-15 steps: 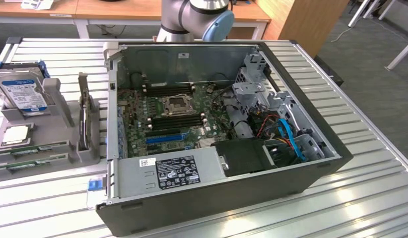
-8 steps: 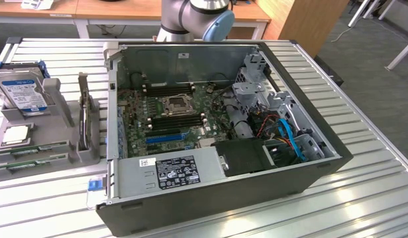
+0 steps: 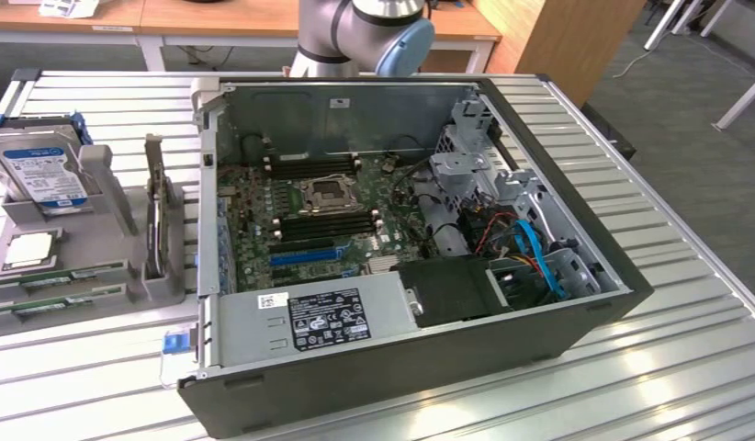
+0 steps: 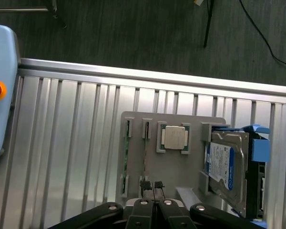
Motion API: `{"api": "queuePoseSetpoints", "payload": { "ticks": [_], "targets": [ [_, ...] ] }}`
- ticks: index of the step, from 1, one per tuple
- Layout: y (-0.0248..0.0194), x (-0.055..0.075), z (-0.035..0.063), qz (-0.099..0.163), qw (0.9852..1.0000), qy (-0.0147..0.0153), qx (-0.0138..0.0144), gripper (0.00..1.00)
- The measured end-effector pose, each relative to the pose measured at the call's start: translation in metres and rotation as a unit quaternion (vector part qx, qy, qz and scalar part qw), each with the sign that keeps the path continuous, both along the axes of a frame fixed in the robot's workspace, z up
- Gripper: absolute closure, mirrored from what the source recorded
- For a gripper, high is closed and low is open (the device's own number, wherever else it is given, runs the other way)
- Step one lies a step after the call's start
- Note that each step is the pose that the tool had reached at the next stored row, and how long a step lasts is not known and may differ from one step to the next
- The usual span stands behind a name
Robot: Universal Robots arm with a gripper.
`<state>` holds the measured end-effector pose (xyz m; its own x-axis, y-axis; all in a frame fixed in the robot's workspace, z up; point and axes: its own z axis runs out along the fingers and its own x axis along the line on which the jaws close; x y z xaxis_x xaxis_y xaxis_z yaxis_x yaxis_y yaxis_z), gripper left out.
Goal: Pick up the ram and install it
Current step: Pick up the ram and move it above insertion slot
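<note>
Shut and empty, gripper [image 4: 152, 185] still high above the ram [image 4: 144, 157], upright in gray holder [image 4: 181, 171], exterior view's lower left.

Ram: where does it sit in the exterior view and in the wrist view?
Exterior view: ram in the grey holder at the exterior view's left, nearer the camera than the processor.
Wrist view: ram in the holder's slots, across the processor from the hard drive.
Shared landmark: the hard drive.
</note>
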<state>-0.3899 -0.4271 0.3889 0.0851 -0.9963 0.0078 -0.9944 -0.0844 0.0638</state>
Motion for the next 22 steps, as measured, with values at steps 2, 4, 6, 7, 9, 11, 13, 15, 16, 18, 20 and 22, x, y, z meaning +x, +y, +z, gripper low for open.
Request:
{"api": "queuePoseSetpoints", "payload": {
  "ticks": [2,4,6,7,9,11,13,15,16,18,20,22],
  "targets": [
    [-0.0007,0.0017,-0.0001,0.0,1.0,0.0,0.0,0.9],
    [-0.0011,0.0027,0.0,0.0,1.0,0.0,0.0,0.9],
    [-0.0011,0.0029,0.0,0.0,1.0,0.0001,0.0,0.9],
    [-0.0011,0.0029,0.0,0.0,1.0,0.0,0.0,0.9],
    [-0.0011,0.003,0.0,0.0,1.0,0.0,0.0,0.9],
    [-0.0011,0.003,-0.0002,0.0,1.0,0.0001,0.0,0.9],
    [-0.0011,0.003,-0.0008,0.0,1.0,0.0,0.0001,0.9],
    [-0.0011,0.003,-0.0015,0.0,1.0,0.0,0.0002,0.9],
    [-0.0011,0.003,-0.0017,0.0,1.0,0.0001,0.0001,0.9],
    [-0.0011,0.0029,-0.0022,0.0,1.0,0.0001,0.0001,0.9],
    [-0.0011,0.0029,-0.0024,0.0,1.0,0.0001,0.0002,0.9],
    [-0.0011,0.003,-0.0024,0.0,1.0,0.0001,0.0001,0.9]
  ]
}}
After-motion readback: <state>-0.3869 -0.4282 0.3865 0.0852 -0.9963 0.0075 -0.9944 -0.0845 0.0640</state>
